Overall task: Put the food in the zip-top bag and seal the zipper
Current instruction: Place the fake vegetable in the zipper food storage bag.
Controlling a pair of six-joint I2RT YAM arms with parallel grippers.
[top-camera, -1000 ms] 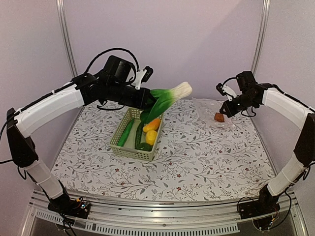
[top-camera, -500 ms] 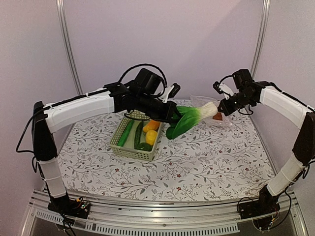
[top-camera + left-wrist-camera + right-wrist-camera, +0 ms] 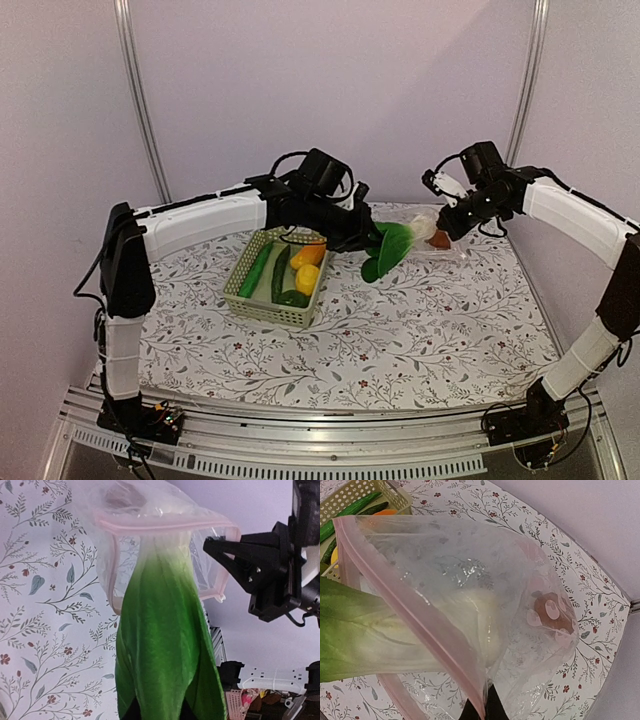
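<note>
Over the flowered surface (image 3: 400, 330), left jaws clamp the bok choy (image 3: 160, 645); its stem has now entered the bag (image 3: 470, 565) that right jaws pinch.

The bok choy (image 3: 160, 645) runs from bright green leaves to a white stem. The bag (image 3: 470, 565) is clear, with a pale pink strip (image 3: 415, 621) along its mouth. The mushroom (image 3: 551, 611) is brown with pale pinkish spots. The basket (image 3: 265, 308) is pale green, the cucumbers (image 3: 256, 270) dark green, one pepper (image 3: 307, 279) yellow, another orange. The tablecloth (image 3: 430, 330) is white, printed with grey-green sprigs and small red flowers. The wall (image 3: 330, 80) is pale lilac.
</note>
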